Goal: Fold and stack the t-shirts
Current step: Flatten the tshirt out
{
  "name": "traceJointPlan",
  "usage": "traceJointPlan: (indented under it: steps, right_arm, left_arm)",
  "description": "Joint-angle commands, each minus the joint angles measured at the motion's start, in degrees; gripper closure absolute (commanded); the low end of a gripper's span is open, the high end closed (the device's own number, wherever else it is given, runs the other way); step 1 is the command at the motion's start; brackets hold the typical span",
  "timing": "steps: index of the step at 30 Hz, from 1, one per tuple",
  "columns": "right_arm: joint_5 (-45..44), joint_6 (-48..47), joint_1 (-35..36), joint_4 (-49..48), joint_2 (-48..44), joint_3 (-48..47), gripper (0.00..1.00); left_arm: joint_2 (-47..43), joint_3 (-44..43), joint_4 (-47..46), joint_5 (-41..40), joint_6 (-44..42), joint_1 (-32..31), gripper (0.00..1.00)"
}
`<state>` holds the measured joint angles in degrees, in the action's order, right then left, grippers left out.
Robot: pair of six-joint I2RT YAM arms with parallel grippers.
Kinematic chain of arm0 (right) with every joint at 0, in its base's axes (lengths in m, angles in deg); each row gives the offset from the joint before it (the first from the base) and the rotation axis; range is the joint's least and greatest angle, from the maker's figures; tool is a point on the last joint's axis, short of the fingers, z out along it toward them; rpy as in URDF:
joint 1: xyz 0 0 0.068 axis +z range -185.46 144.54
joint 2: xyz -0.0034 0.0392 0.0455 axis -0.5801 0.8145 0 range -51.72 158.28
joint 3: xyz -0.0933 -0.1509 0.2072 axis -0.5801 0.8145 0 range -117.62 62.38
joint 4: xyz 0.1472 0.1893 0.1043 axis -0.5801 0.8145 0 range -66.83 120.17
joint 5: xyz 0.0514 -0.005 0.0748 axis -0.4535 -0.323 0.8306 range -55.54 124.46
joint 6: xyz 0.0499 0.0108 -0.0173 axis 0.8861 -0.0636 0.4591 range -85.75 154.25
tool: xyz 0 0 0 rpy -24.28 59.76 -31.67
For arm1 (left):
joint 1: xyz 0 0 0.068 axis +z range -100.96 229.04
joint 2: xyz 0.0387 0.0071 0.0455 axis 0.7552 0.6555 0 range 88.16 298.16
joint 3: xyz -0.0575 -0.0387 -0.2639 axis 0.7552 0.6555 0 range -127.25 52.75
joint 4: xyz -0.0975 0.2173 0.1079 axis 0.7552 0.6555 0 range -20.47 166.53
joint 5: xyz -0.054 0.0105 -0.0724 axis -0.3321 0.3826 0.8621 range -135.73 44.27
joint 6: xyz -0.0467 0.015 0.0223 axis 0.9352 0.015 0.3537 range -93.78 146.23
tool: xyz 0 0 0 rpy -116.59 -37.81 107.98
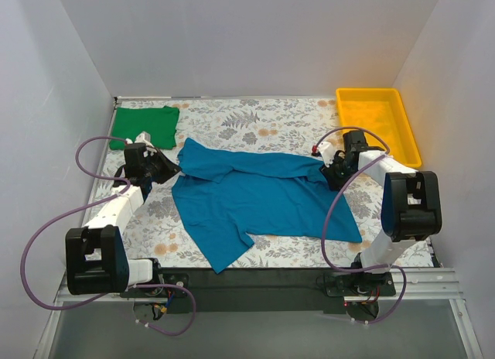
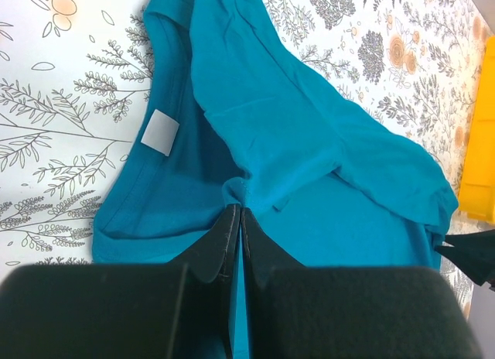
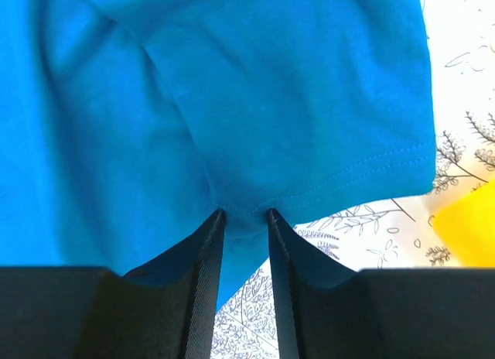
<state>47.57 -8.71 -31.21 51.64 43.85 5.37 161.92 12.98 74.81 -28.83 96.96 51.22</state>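
The teal-blue t-shirt (image 1: 255,196) lies spread and rumpled across the middle of the floral table. Its upper part is folded over, and a white label (image 2: 160,132) shows inside the collar. My left gripper (image 1: 172,170) is at the shirt's left end, shut on a pinch of teal fabric (image 2: 240,210). My right gripper (image 1: 325,173) is at the right end. Its jaws (image 3: 246,213) stand narrowly apart, with the stitched bottom hem (image 3: 325,185) lying between them. The green t-shirt (image 1: 144,125) lies folded at the back left corner.
A yellow plastic tray (image 1: 375,115) stands at the back right, just beyond my right gripper, and shows in the right wrist view (image 3: 468,220). White walls close in the table on three sides. Purple cables loop beside both arms.
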Motion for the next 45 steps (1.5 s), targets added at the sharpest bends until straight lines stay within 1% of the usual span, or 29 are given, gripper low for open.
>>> traceJointPlan:
  steps: [1,7,8,10,11,14,16,18,23,25,32,36,45]
  right_arm:
    - [-0.88,0.86,0.49,-0.87,1.55,-2.22,0.65]
    - [-1.5,0.95,0.76,-1.22,2.25,-1.79,0.67]
    - [-1.59,0.95,0.67,-1.14,2.17,-1.79,0.72]
    - [-1.59,0.86,0.76,-1.14,1.64,-1.96,0.79]
    - [-1.5,0.95,0.67,-1.22,1.38,-2.13,0.85]
    - [-1.41,0.86,0.67,-0.7,-1.69,-2.84,0.91]
    - [-1.33,0.6,0.67,-0.08,-4.68,-3.28,0.93]
    - [-0.89,0.25,0.67,0.36,-7.49,-3.8,0.93]
    - [0.96,0.6,0.67,1.76,-9.17,-3.9,0.89]
    - [1.57,0.77,0.58,1.85,-8.47,-3.37,0.86]
    - [1.84,1.3,0.67,1.85,-3.82,-1.87,0.84]
    - [1.22,1.56,0.67,1.77,-1.44,-1.61,0.8]
    - [0.7,2.18,0.67,1.5,-1.09,-3.36,0.75]
  left_arm:
    - [-1.51,0.57,-1.06,0.5,-0.78,0.2,1.0]
    - [-1.25,0.48,-1.15,0.67,-0.69,0.11,1.0]
    - [-1.16,0.57,-1.15,0.76,-0.69,0.2,1.0]
    - [-1.25,0.57,-1.15,0.76,-0.69,0.2,1.0]
    - [-1.25,0.57,-1.15,0.76,-0.69,0.2,1.0]
    - [-1.42,0.57,-1.15,0.76,-0.78,0.2,1.0]
    - [-1.6,0.57,-1.32,1.02,-0.78,0.2,1.0]
    - [-1.86,0.57,-1.5,1.11,-0.87,0.11,1.0]
    - [-2.21,0.74,-1.67,1.2,-0.87,0.2,1.0]
    - [-2.3,0.83,-1.67,1.29,-0.95,0.2,1.0]
    - [-2.39,0.92,-1.85,1.37,-0.95,0.2,1.0]
    - [-2.21,0.83,-1.94,1.55,-0.95,0.2,1.0]
    - [-2.04,0.83,-2.03,1.81,-1.04,0.2,1.0]
